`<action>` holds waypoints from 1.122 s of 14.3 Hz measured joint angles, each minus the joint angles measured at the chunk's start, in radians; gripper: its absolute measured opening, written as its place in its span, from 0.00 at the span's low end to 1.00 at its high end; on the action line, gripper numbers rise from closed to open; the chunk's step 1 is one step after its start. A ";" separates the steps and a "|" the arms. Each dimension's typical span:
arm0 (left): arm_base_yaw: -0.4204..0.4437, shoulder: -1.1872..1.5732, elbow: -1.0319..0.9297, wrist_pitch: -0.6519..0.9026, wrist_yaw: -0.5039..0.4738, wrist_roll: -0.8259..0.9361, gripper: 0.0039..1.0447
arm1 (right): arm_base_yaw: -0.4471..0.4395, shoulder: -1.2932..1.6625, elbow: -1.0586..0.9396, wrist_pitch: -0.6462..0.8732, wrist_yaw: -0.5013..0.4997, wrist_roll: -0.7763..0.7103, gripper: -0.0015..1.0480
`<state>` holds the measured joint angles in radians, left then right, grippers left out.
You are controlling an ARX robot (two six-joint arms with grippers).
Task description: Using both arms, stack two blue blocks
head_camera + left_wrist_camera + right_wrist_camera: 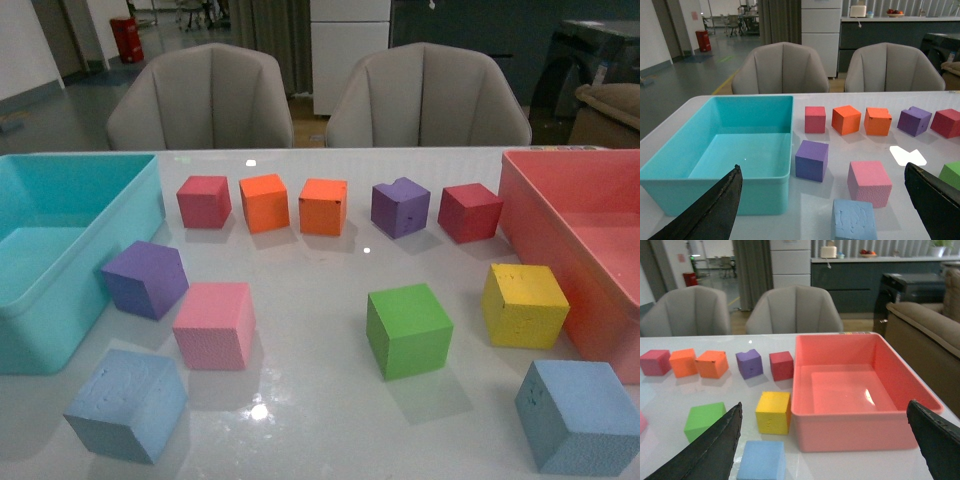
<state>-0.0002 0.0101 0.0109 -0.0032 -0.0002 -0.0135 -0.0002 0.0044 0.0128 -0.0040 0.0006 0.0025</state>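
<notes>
Left gripper (pixel 822 170) was spread wide, with nothing between its fingers. Right gripper (pixel 824 404) was likewise wide apart and empty. Neither arm showed in the front view.

Nothing was stacked yet; by my judgement both pickups and the placing were left to do.

Left blue block (pixel 128 403) sat at the near edge, close to the teal bin (pixel 60 340). Right blue block (pixel 580 415) sat at the near edge by the pink bin (pixel 585 300), well apart from the first.

Both were matte foam cubes, lightly pitted and square-edged. The white table (pixel 320 290) was glossy and threw glare. The bins looked like smooth plastic.
</notes>
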 joint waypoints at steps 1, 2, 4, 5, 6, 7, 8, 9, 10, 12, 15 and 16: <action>0.000 0.000 0.000 0.000 0.000 0.000 0.94 | 0.053 0.052 0.031 -0.081 0.130 0.047 0.94; 0.000 0.000 0.000 0.000 0.000 0.000 0.94 | 0.064 0.225 0.077 -0.003 0.259 0.096 0.94; 0.000 0.000 0.000 0.000 0.000 0.000 0.94 | 0.041 0.507 0.219 0.248 0.273 0.109 0.94; 0.000 0.000 0.000 0.000 0.000 0.000 0.94 | 0.061 0.661 0.303 0.343 0.232 0.109 0.94; 0.000 0.000 0.000 0.000 0.000 0.000 0.94 | 0.088 0.818 0.383 0.351 0.196 0.109 0.94; 0.000 0.000 0.000 0.000 0.000 0.000 0.94 | 0.120 0.992 0.454 0.295 0.159 0.117 0.94; 0.000 0.000 0.000 0.000 0.000 0.000 0.94 | 0.149 1.128 0.493 0.238 0.146 0.137 0.94; 0.000 0.000 0.000 0.000 0.000 0.000 0.94 | 0.180 1.236 0.510 0.203 0.135 0.151 0.94; 0.000 0.000 0.000 0.000 0.000 0.000 0.94 | 0.209 1.307 0.510 0.182 0.131 0.164 0.94; 0.000 0.000 0.000 0.000 0.000 0.000 0.94 | 0.252 1.404 0.510 0.187 0.126 0.196 0.94; 0.000 0.000 0.000 0.000 0.000 0.000 0.94 | 0.262 1.520 0.515 0.227 0.132 0.215 0.94; 0.000 0.000 0.000 0.000 0.000 0.000 0.94 | 0.265 1.555 0.527 0.237 0.127 0.218 0.94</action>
<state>-0.0002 0.0101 0.0109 -0.0032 -0.0002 -0.0132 0.2646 1.5593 0.5396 0.2333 0.1272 0.2207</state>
